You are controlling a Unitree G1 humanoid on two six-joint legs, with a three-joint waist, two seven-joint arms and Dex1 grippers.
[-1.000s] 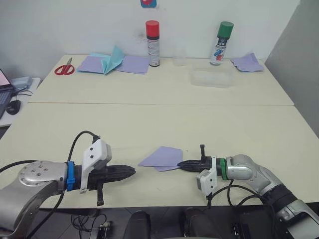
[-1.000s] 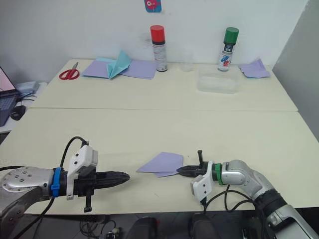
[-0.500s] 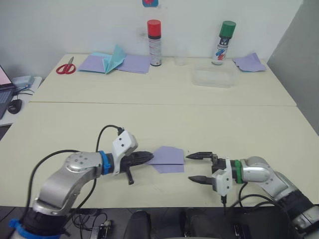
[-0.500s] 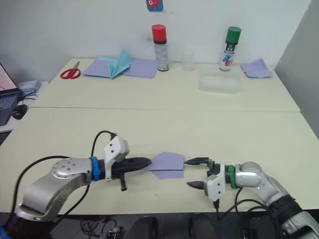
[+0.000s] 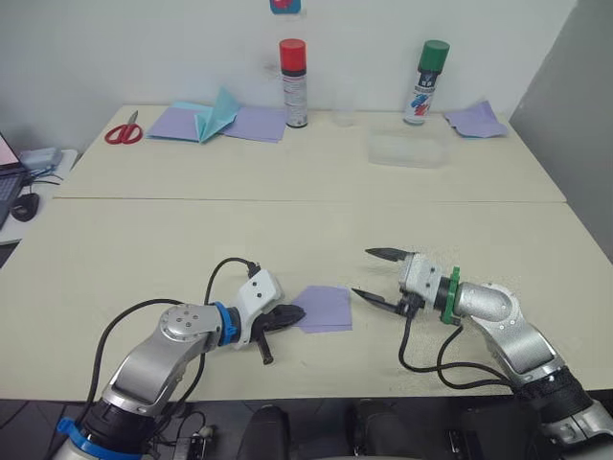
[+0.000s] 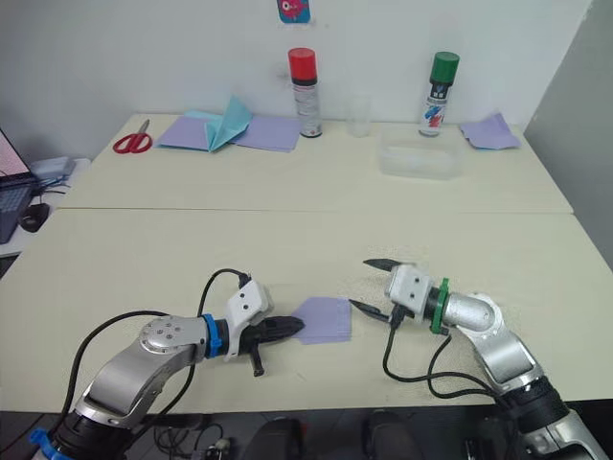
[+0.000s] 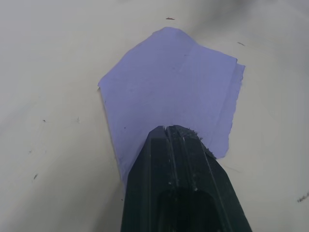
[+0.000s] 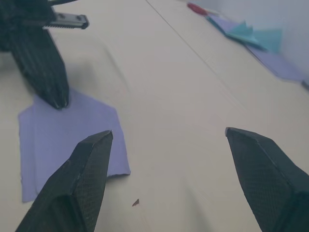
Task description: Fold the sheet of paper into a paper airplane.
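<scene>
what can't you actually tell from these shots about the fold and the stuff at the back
- How many layers the sheet of paper has: the left tool covers its near end in the left wrist view.
- Labels on the red-capped can and green-capped can: too small in the head views.
- The sticker on the wall: cut off by the top edge.
- The clear container: contents too faint to tell.

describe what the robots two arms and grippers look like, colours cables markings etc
Both arms are silver-grey metal with rounded joints and loose black cables. The left gripper has two black ridged, tapering fingers, a white wrist housing and a blue band behind it. The right gripper has two black pointed fingers with a fine textured surface, a white wrist housing and a green band; its forearm turns black toward the elbow.
</scene>
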